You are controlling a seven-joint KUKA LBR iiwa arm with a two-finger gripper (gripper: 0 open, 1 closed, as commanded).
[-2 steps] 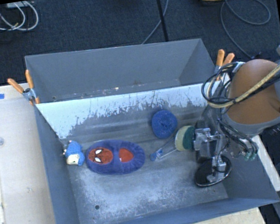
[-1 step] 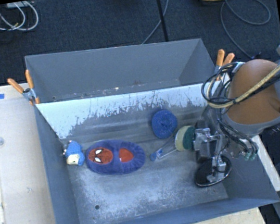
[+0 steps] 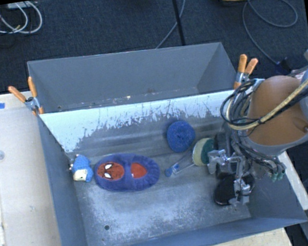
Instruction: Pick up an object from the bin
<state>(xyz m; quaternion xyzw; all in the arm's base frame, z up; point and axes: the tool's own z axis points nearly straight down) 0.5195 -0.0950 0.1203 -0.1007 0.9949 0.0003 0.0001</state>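
My gripper is low at the right end of the bin, reaching in from the right. A black object lies right beside and partly under it, on the bin floor near the front right corner. Just to the upper left lies a dish brush with a pale round head and a blue handle pointing left. A round blue scrubber ball rests behind the brush, near the back wall.
A blue slipper with a red spider face lies at the left middle of the bin. A small blue and white toy sits at its left end. The arm's orange cover and cables hang over the right rim.
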